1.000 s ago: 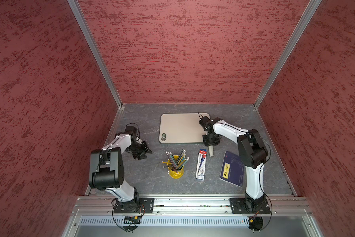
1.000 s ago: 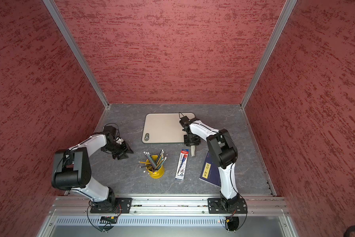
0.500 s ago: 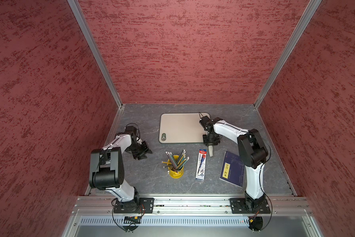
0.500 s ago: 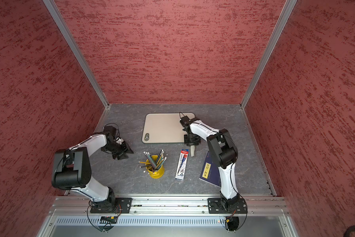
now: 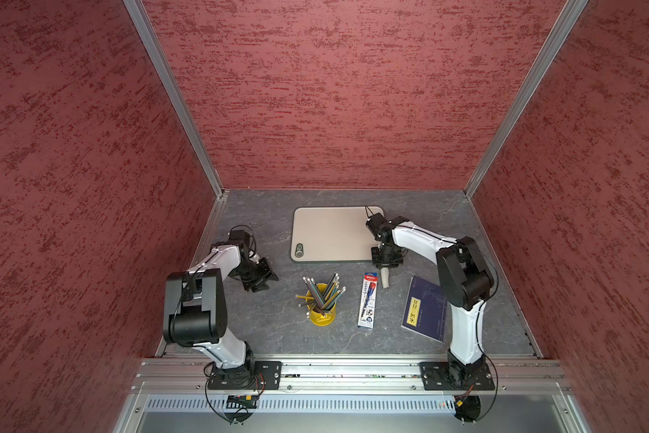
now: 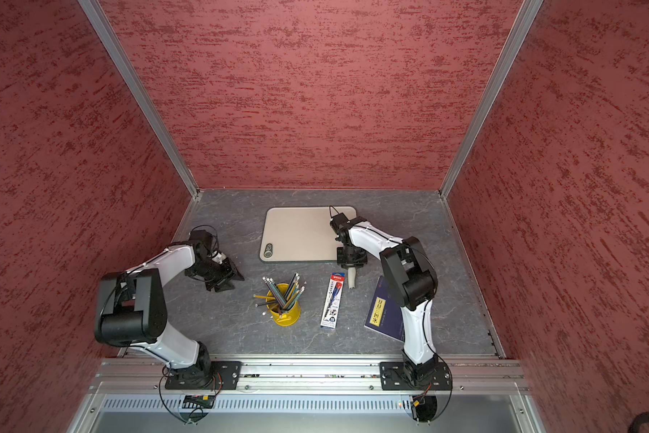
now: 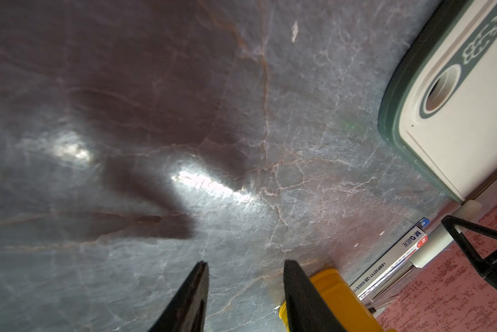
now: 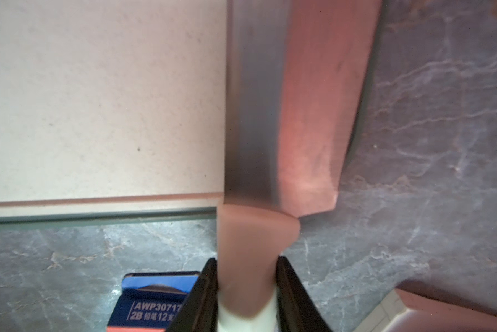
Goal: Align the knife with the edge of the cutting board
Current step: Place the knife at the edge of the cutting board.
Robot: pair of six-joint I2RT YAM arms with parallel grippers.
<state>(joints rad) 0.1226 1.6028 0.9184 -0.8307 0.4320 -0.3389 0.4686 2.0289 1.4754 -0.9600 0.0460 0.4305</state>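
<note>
Right of centre in both top views, the right gripper (image 5: 385, 258) points down at the lower right corner of the cutting board (image 5: 330, 232), a beige rectangle lying flat on the grey table (image 5: 259, 210) in the upper middle of the floor. Its jaws are clamped on the off-white handle of the knife (image 5: 385, 279), whose butt end sticks out below the board's lower edge onto the table. The right wrist view shows the grip up close: both black fingers (image 8: 207, 287) press against the sides of the handle, and the broad grey blade (image 8: 270, 115) runs away from them, lying flat over the board's side edge and covering it. Whether blade and edge are exactly parallel cannot be told. The right arm (image 5: 416, 240) hides the blade in the top views. Just left of the handle lies the red-white-blue pen package (image 5: 368, 300); a dark blue booklet (image 5: 424, 309) lies to the lower right. A yellow cup (image 5: 321, 313) of pencils stands below the board. At the left, the left gripper (image 5: 265, 283) hangs low over bare table, its jaws parted by a narrow gap with nothing between them.
</note>
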